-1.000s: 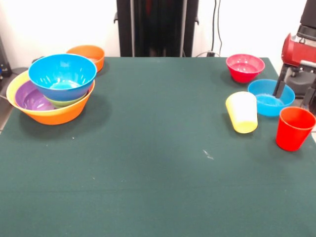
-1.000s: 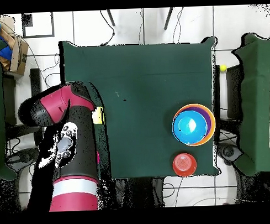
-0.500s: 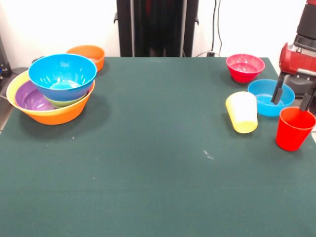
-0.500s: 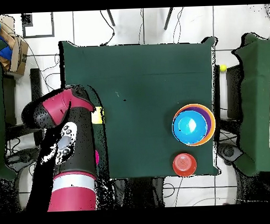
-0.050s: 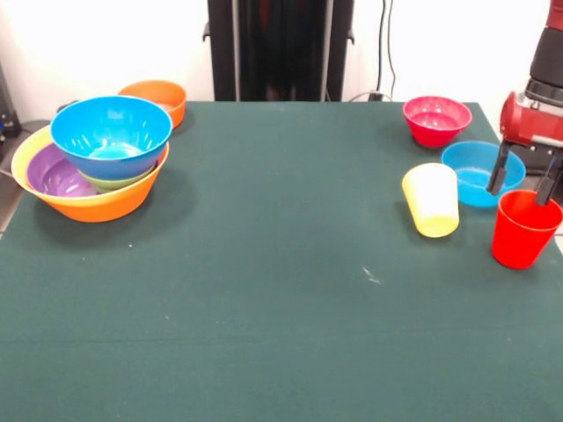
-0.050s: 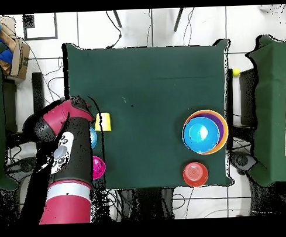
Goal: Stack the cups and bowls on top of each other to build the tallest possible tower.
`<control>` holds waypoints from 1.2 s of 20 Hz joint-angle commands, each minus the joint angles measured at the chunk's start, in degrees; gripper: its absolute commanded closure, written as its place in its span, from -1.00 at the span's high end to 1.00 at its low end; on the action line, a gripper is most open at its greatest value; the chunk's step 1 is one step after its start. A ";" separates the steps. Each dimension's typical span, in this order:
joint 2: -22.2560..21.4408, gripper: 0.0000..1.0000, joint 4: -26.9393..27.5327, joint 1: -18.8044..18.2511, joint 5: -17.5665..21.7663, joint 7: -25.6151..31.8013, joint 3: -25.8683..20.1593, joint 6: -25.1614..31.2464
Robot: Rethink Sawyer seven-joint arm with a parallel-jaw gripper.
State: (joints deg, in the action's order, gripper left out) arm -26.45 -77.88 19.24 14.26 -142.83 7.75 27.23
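Gripper [image 5: 525, 185] first: mine is open and holding nothing, and its two black fingers [image 5: 497, 173] hang just above the rim of the red cup [image 5: 524, 229]. A moment ago it was higher up, so I have come down. I think that means the cup is my next thing to pick up.

The red cup stands upright near the edge of the tabletop [image 5: 281, 290]. The blue bowl is just behind it. The yellow cup [image 5: 432, 200] lies tipped over beside the blue bowl. The pink-red bowl [image 5: 436, 120] sits farther back.

The tower [image 5: 95, 158] is far across on the other side. It is a big yellow-orange bowl with a purple one, a green one and a blue one on top. The small orange bowl [image 5: 156, 98] is just behind it.

From above, my arm [image 6: 62, 167] covers most of the things on my side. The middle of the tabletop is bare, so I have lots of room to carry a cup across. The cup is close to the edge, so I must not bump it off.
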 commanded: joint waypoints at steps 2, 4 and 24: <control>5.58 1.00 -3.31 2.73 2.87 -3.83 -0.59 -3.63; 5.60 1.00 -3.12 3.23 2.52 -3.80 -0.09 -3.00; 8.53 1.00 -1.92 5.43 0.92 -4.10 2.63 -5.02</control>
State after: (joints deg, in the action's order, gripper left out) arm -19.64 -77.93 24.98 14.21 -142.83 13.13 25.81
